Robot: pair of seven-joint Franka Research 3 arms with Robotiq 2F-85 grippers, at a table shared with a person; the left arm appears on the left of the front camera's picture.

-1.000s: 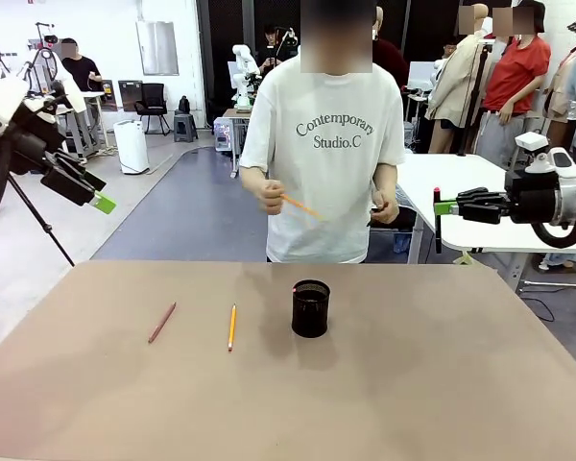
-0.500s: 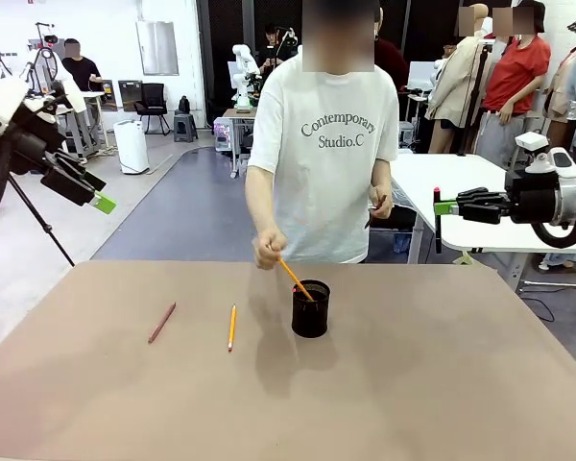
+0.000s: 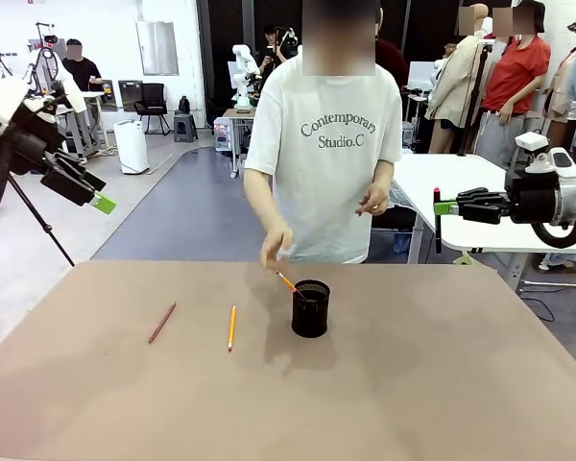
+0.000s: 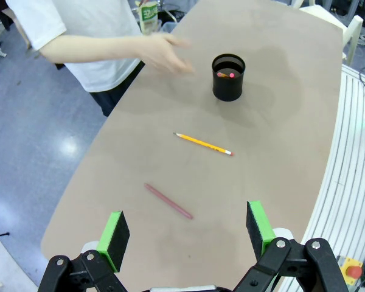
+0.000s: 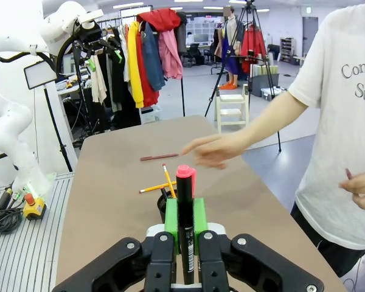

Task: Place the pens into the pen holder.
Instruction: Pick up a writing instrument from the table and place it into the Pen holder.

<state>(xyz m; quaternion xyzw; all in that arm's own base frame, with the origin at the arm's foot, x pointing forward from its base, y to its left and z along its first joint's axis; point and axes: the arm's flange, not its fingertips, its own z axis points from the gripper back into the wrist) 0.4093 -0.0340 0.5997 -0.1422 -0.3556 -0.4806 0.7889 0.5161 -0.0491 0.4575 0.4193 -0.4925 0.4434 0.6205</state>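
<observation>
The right fingers [image 5: 171, 222] are clamped tight on a black marker with a pink-red cap [image 5: 184, 201], which stands upright between their green pads [image 5: 199, 222]. In the front view this arm is held high, out past the right side of the brown desk [image 3: 442, 384]. The left fingers [image 3: 96, 200] are spread wide with nothing between them, raised above the desk's left end.

Below the left fingers, a reddish-brown pencil-like stick [image 4: 168, 201] lies flat on the desk. A yellow pencil [image 4: 204, 144] lies nearer the cup, apart from the stick. Beyond them the small black wire-mesh pen holder [image 3: 310, 309] stands upright near the desk's middle. An orange pencil [image 3: 287, 281] leans in it, its upper end poking out toward the desk's left end.

The person's hand [image 3: 276, 248] hovers just above that end; I cannot tell whether it touches. The person's other hand [image 3: 372, 202] is held at waist height.
</observation>
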